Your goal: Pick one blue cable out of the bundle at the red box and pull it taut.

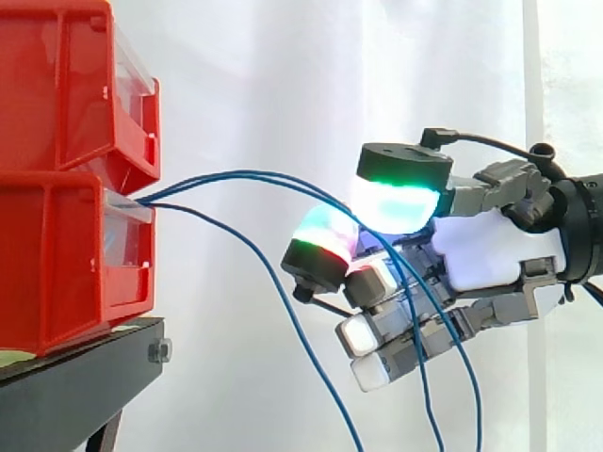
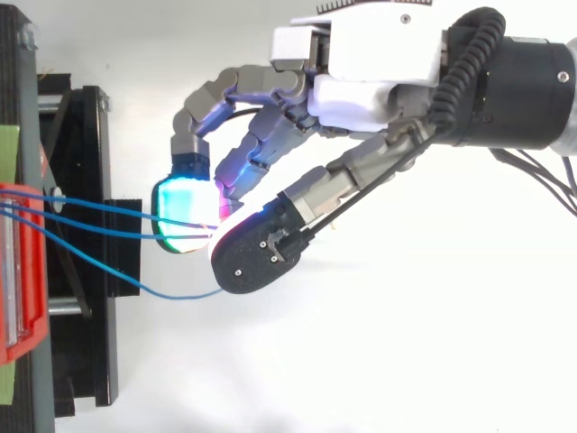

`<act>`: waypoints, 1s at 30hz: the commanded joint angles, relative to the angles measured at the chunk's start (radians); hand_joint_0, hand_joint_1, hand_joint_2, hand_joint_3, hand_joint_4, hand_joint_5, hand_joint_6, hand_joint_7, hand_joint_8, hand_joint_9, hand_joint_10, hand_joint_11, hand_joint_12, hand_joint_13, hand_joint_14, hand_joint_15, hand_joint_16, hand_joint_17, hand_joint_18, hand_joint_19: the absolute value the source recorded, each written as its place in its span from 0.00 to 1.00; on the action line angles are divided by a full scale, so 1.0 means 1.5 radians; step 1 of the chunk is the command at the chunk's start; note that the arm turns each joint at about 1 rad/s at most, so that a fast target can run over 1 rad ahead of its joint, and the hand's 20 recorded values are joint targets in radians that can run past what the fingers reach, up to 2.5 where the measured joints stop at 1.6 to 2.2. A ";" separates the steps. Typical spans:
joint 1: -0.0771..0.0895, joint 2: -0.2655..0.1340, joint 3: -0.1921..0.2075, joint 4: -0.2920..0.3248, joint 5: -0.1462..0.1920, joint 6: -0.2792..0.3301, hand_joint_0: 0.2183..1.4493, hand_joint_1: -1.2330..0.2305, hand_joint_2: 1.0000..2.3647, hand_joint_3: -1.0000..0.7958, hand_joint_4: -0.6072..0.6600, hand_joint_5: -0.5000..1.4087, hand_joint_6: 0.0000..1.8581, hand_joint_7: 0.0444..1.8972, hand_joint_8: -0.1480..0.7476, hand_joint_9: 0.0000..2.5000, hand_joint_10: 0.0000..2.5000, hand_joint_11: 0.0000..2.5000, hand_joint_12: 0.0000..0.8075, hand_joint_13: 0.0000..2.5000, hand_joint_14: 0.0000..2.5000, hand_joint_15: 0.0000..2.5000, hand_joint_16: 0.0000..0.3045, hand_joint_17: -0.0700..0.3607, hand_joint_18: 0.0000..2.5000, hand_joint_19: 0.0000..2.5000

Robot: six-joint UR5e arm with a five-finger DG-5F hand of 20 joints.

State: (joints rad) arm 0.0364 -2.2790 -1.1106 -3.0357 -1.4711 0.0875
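Note:
Three thin blue cables come out of the front of the lower red bin (image 1: pixel 57 264) at the left. The upper two blue cables (image 1: pixel 245 176) arc rightward and run in between the glowing pads (image 1: pixel 325 235) of my hand (image 1: pixel 490 250), then hang down in front of its other fingers. From above, these two cables (image 2: pixel 99 212) end at the pinch between one finger pad and the thumb of my hand (image 2: pixel 379 95). The third cable (image 1: pixel 254 254) sags free below and left of the hand. All the cables look slack.
A second red bin (image 1: pixel 66 85) is stacked on the lower one. Both rest on a black stand (image 1: pixel 85 363) at the left. A white curtain hangs behind. The arm enters from the right.

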 commanded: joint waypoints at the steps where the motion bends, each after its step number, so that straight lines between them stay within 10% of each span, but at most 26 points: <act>1: 0.000 0.000 0.000 0.000 0.000 0.000 0.30 0.30 0.00 0.31 0.60 0.16 0.46 0.48 0.55 0.36 0.01 0.40 0.43 0.31 0.01 0.21 0.17 0.43 0.23 0.16; 18: 0.001 0.001 0.000 0.000 0.000 0.000 0.30 0.27 0.00 0.28 0.61 0.16 0.46 0.50 0.55 0.37 0.01 0.40 0.43 0.32 0.01 0.20 0.17 0.43 0.24 0.16; 30: 0.001 0.000 0.000 0.000 0.000 0.000 0.33 0.30 0.01 0.44 0.58 0.16 0.47 0.54 0.55 0.37 0.01 0.40 0.43 0.33 0.01 0.21 0.17 0.43 0.25 0.17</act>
State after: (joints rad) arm 0.0383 -2.2791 -1.1104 -3.0358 -1.4711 0.0874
